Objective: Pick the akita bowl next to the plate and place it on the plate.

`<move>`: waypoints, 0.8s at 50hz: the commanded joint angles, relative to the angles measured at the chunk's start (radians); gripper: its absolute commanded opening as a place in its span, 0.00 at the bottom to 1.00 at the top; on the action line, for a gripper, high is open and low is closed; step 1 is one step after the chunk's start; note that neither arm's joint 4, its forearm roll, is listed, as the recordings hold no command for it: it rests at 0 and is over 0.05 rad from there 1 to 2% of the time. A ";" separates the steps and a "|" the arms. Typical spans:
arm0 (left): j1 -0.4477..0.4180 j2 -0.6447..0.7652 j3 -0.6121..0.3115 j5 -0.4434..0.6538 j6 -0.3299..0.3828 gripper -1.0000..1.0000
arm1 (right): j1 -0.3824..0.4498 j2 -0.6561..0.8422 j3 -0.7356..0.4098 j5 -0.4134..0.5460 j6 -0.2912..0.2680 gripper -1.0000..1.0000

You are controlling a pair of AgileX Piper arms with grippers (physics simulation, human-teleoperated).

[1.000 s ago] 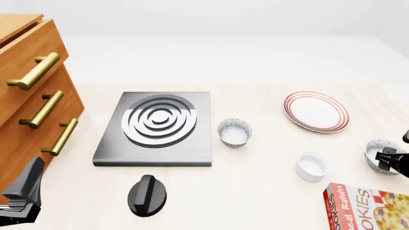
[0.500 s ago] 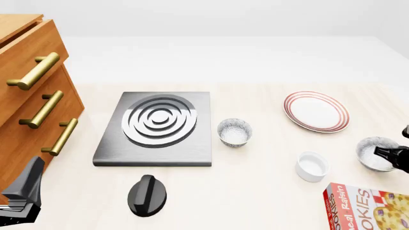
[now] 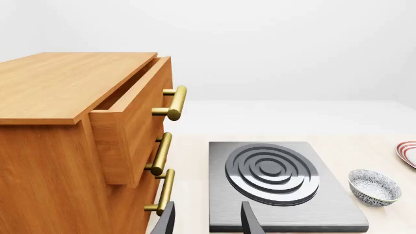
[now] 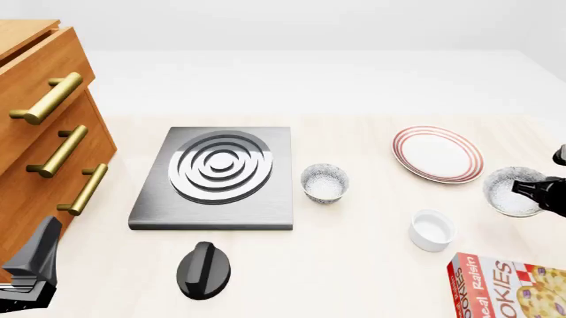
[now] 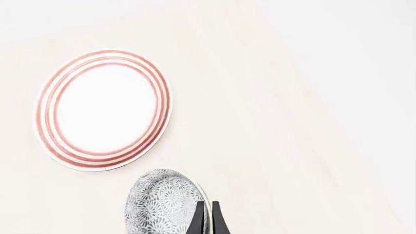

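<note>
Akita bowl (image 4: 513, 191) — one, right gripper (image 4: 534, 188).

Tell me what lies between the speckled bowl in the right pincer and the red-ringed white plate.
Only bare table: the front view shows the speckled bowl just right of the red-ringed plate.

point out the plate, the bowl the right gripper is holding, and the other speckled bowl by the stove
plate (image 4: 438, 154), front view, white centre
held bowl (image 4: 510, 191), front view, white inside
other speckled bowl (image 4: 324, 183), front view, inside near the rim

The red box (image 4: 511, 289) at the table's near right edge reads "COOKIES", partly cut off
</note>
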 commanded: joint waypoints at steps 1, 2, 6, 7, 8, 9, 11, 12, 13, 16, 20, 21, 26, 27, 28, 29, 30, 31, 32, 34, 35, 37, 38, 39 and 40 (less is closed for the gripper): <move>0.000 0.000 0.000 0.000 0.000 1.00 | 0.020 -0.075 -0.052 0.080 0.008 0.00; 0.000 0.000 0.000 0.000 0.000 1.00 | 0.018 -0.077 -0.057 0.085 0.009 0.00; 0.000 0.000 0.000 0.000 0.000 1.00 | 0.022 -0.092 -0.080 0.109 0.012 0.00; 0.000 0.000 0.000 0.000 0.000 1.00 | 0.024 -0.094 -0.084 0.113 0.012 0.00; 0.000 0.000 0.000 0.000 0.000 1.00 | 0.027 -0.098 -0.092 0.120 0.015 0.00; 0.000 0.000 0.000 0.000 0.000 1.00 | 0.030 -0.099 -0.097 0.124 0.016 0.00; 0.000 0.000 0.000 0.000 0.000 1.00 | 0.032 -0.101 -0.112 0.141 0.017 0.00; 0.000 0.000 0.000 0.000 0.000 1.00 | 0.039 -0.096 -0.113 0.134 0.019 0.00; 0.000 0.000 0.000 0.000 0.000 1.00 | 0.039 -0.096 -0.113 0.134 0.019 0.00; 0.000 0.000 0.000 0.000 0.000 1.00 | 0.064 -0.101 -0.135 0.153 0.051 0.00; 0.000 0.000 0.000 0.000 0.000 1.00 | 0.098 -0.097 -0.185 0.188 0.082 0.00; 0.000 0.000 0.000 0.000 0.000 1.00 | 0.104 -0.096 -0.192 0.191 0.090 0.00; 0.000 0.000 0.000 0.000 0.000 1.00 | 0.130 -0.069 -0.224 0.190 0.112 0.00; 0.000 0.000 0.000 0.000 0.000 1.00 | 0.133 -0.063 -0.233 0.191 0.114 0.00; 0.000 0.000 0.000 0.000 0.000 1.00 | 0.147 -0.060 -0.244 0.195 0.140 0.00; 0.000 0.000 0.000 0.000 0.000 1.00 | 0.147 -0.060 -0.244 0.195 0.140 0.00; 0.000 0.000 0.000 0.000 0.000 1.00 | 0.148 -0.048 -0.274 0.213 0.134 0.00; 0.000 0.000 0.000 0.000 0.000 1.00 | 0.152 -0.049 -0.288 0.227 0.125 0.00; 0.000 0.000 0.000 0.000 0.000 1.00 | 0.158 -0.044 -0.299 0.232 0.129 0.00; 0.000 0.000 0.000 0.000 0.000 1.00 | 0.163 -0.023 -0.322 0.230 0.122 0.00; 0.000 0.000 0.000 0.000 0.000 1.00 | 0.166 -0.016 -0.341 0.240 0.127 0.00; 0.000 0.000 0.000 0.000 0.000 1.00 | 0.172 -0.003 -0.347 0.228 0.136 0.00; 0.000 0.000 0.000 0.000 0.000 1.00 | 0.174 0.002 -0.352 0.227 0.135 0.00; 0.000 0.000 0.000 0.000 0.000 1.00 | 0.174 0.002 -0.352 0.227 0.135 0.00; 0.000 0.000 0.000 0.000 0.000 1.00 | 0.176 0.008 -0.357 0.227 0.139 0.00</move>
